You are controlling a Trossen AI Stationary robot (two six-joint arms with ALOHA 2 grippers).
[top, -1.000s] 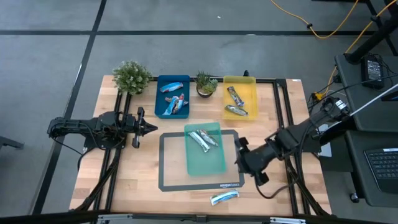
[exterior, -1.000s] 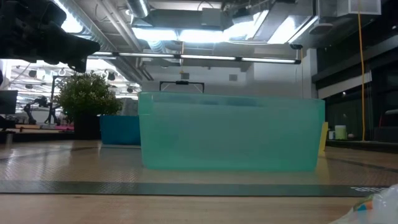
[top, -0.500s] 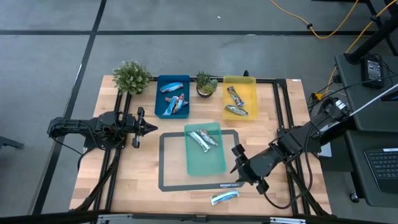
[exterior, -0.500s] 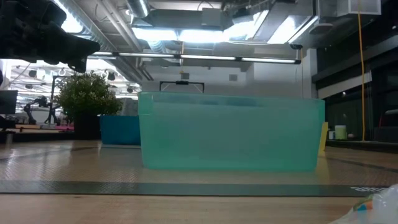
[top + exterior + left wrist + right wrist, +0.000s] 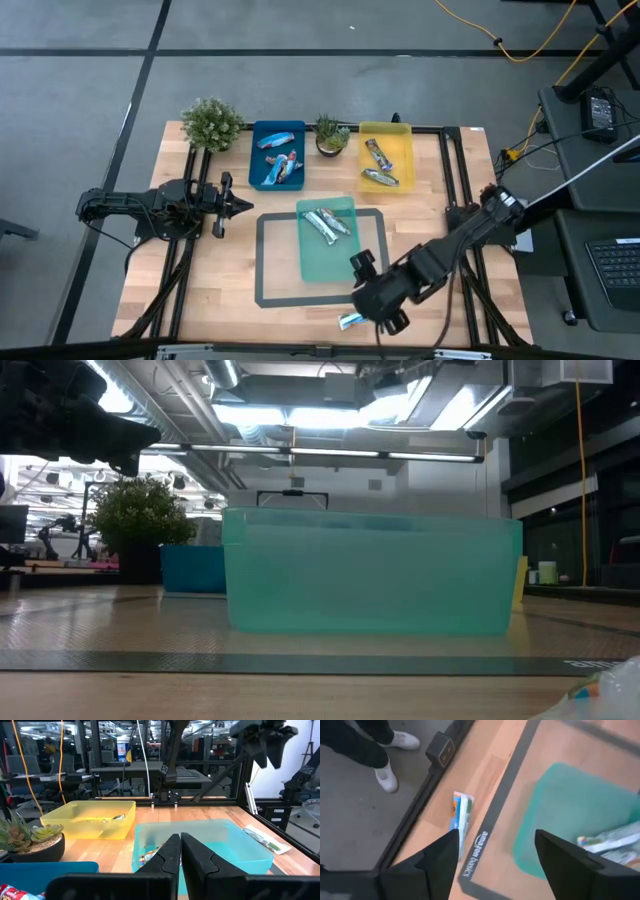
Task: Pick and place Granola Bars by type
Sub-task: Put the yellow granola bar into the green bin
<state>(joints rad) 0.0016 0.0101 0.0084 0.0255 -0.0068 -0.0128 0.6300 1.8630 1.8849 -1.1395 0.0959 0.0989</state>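
The wooden table (image 5: 220,270) carries a dark-framed mat (image 5: 270,295) at its centre, on which the teal tray (image 5: 335,262) is set; the blue tray (image 5: 262,160) and the yellow tray (image 5: 396,150) are placed along the far edge, with a large potted plant (image 5: 211,123) at the far left and a small potted plant (image 5: 330,135) between the two far trays. The right arm is extended diagonally from the right side toward the near edge, and the right gripper (image 5: 372,300) is positioned above the near rim of the mat, with its fingers (image 5: 437,857) spread wide apart and nothing held between them. The left arm is parked at the left side, stretched level toward the centre; the left gripper (image 5: 240,206) is seen with its fingers (image 5: 167,855) pressed together and empty. One silvery-white-teal granola bar (image 5: 352,319) is located on the bare wood just outside the near rim of the mat, directly beside the right gripper and partly covered by it in the high view; in the right wrist view it (image 5: 461,815) is seen between the spread fingers but farther off, not touched. Two similar bars (image 5: 327,224) are contained in the far end of the teal tray, blue-orange bars (image 5: 280,165) in the blue tray, and silver-brown bars (image 5: 378,165) in the yellow tray. In the low view the tray contents are hidden by the teal wall (image 5: 370,575). A person's shoes (image 5: 395,757) are visible on the floor beyond the near table edge.
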